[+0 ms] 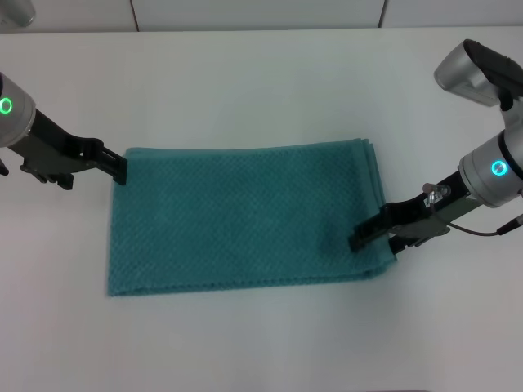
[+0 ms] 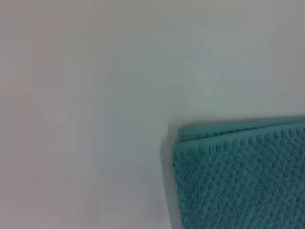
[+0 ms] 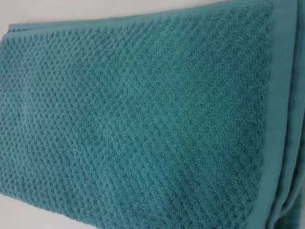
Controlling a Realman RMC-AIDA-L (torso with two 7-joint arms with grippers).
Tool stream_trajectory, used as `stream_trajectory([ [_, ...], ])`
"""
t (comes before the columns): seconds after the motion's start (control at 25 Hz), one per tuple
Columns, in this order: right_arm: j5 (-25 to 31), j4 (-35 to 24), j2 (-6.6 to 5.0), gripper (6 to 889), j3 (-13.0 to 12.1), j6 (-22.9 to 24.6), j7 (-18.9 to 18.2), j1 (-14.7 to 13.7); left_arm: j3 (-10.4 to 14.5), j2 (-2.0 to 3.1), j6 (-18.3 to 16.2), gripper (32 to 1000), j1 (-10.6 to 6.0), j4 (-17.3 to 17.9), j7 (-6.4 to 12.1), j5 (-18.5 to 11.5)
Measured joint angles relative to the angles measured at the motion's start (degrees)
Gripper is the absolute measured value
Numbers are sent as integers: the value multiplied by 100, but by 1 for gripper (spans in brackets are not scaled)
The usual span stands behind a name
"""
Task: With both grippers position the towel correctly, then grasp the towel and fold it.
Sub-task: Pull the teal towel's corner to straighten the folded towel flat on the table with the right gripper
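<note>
1. Towel (image 1: 245, 216) lay flat on the white table (image 1: 245, 82), roughly centre of my head view, folded into a rectangle w/ its long sides running left-right.
2. Left end effector (image 1: 120, 167) sat at the towel's far-left corner, tip touching or just beside the edge. Its fingers were wide apart.
3. Right end effector (image 1: 366, 233) was over the towel's right end, near the near-right corner, tip resting on or just above the cloth. Fingers also apart.
4. Left wrist view showed only a towel (image 2: 243, 176) corner w/ two layers stacked, bare table (image 2: 86, 95) beside it.
5. Right wrist view was nearly filled by the towel (image 3: 138, 124): waffle weave, flat hem band along one side, layered edges at that side.
6. Edges: right end showed several stacked layers fanned slightly; near edge ran a bit skewed vs. the table front.
7. Room: open table on all sides of the towel, most of it at the far side and the near side.
</note>
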Motion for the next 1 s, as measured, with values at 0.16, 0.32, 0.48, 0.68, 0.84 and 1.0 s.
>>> stream_trajectory([
  [0.16,-2,0,0,836,0,10,8,3,2,0,-3,892,0,0,0,1],
  [0.32,-2,0,0,872,0,21,12,11,2,0,-2,892,0,0,1,1],
  [0.48,-2,0,0,881,0,32,13,13,2,0,2,891,0,0,1,1],
  [0.68,-4,-61,1,881,-30,105,34,40,2,0,-18,891,29,0,11,23],
  [0.84,-2,-799,-17,881,-57,414,250,-184,2,0,-37,891,60,0,22,63],
  [1.0,-146,-1592,-50,881,-56,691,478,-417,2,0,-40,891,104,0,22,60],
])
